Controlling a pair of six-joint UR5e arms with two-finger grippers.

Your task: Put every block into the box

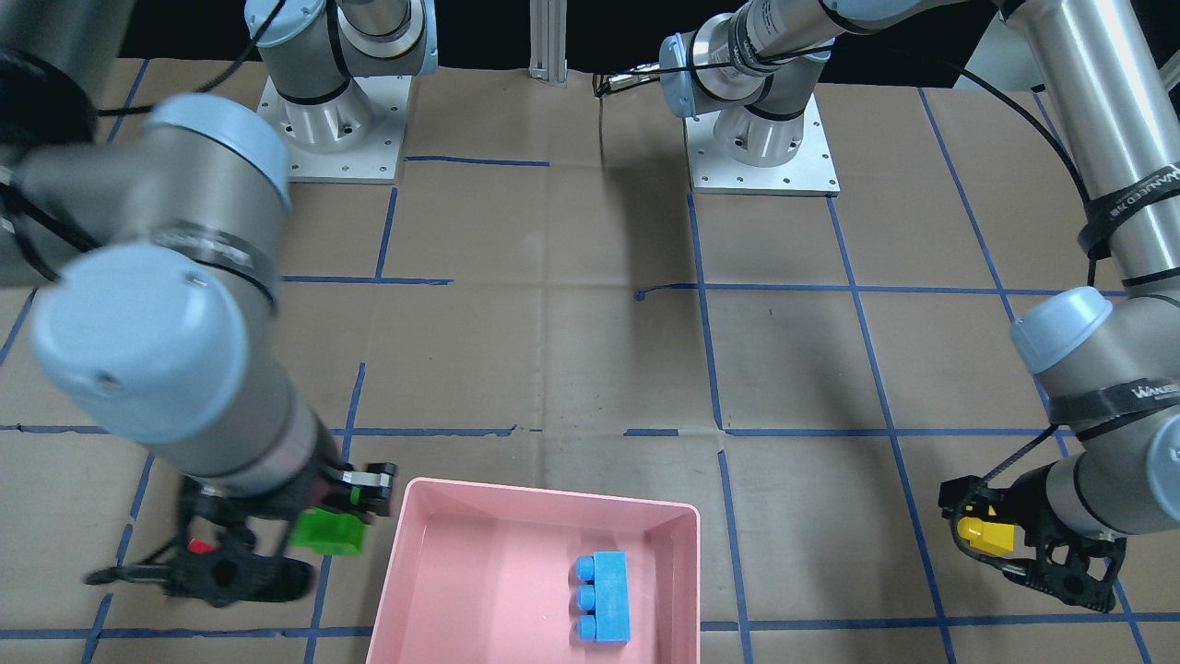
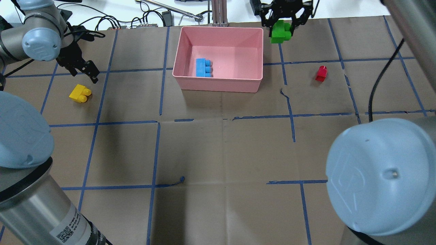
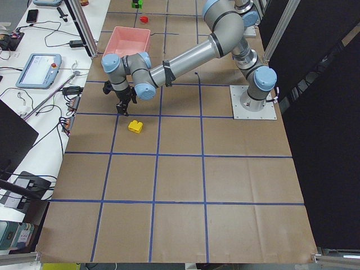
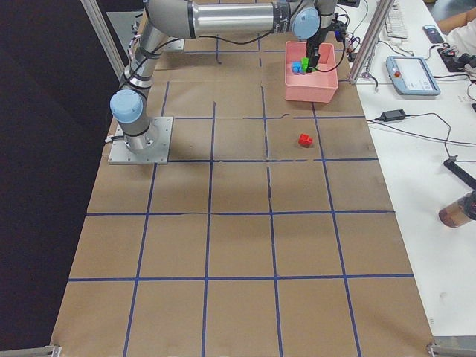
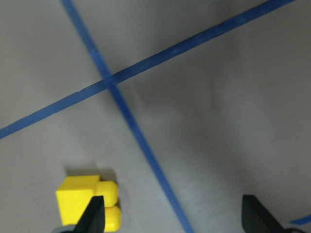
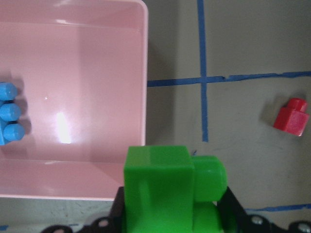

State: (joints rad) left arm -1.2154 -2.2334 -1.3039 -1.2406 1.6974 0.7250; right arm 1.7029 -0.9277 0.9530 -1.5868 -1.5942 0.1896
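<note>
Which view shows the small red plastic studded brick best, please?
Right wrist-mounted: the small red plastic studded brick lies large, sharp and unobstructed. Overhead shows it clear but smaller; both side views, a speck; front-facing, mostly hidden; left wrist, nothing.

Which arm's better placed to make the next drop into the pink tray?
Right. The right tool grips the green block beside the rim of the pink tray; the left tool is open near the yellow block, nothing grasped.
</note>
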